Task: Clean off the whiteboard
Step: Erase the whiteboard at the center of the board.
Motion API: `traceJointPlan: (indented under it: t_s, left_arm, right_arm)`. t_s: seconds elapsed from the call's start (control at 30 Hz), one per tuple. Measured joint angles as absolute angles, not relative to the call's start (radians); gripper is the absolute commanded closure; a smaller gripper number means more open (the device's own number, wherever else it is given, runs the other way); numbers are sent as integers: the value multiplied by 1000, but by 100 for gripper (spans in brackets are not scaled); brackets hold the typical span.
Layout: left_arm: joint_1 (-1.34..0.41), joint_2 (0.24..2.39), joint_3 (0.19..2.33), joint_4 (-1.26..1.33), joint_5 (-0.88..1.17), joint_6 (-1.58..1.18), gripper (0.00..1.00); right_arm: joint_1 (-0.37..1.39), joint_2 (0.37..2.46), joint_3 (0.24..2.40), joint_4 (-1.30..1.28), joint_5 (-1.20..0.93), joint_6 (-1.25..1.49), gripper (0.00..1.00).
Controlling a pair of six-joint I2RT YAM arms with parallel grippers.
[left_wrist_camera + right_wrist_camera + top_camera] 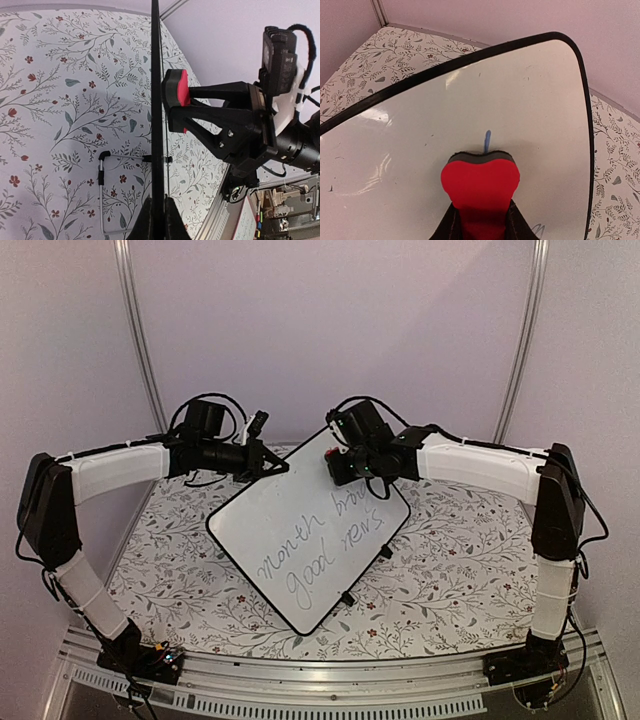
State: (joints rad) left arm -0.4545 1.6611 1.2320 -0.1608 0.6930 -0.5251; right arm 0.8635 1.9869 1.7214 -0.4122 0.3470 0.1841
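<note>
Top external: whiteboard [300, 550] sits mid-table on the floral cloth [450, 570], grey writing showing. Left gripper [283, 468] pinches its far edge; right gripper [481, 220] clutches the red eraser [480, 182], pressed against the board.

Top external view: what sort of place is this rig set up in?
Probably a lab-style robot test booth, not a home: plain pale wall panels joined by metal corner rails, a floral tablecloth as the work surface, and an aluminium mounting rail along the near edge.

whiteboard [268, 523], handwritten "month bo…", "good news" beneath it
</note>
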Motion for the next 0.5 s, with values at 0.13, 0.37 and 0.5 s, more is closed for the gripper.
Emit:
traceJointPlan:
  t_s: [0.13,0.37,0.5]
  left_arm:
    - [-455,1661,1232,-161,692,-525,100]
    - [-455,1661,1232,-161,693,-525,100]
    - [-455,1661,1232,-161,693,-525,100]
  right_arm:
    - [863,1987,1721,-413,347,184,100]
    - [862,1964,1671,-402,347,187,100]
    - [862,1944,1633,-403,347,187,100]
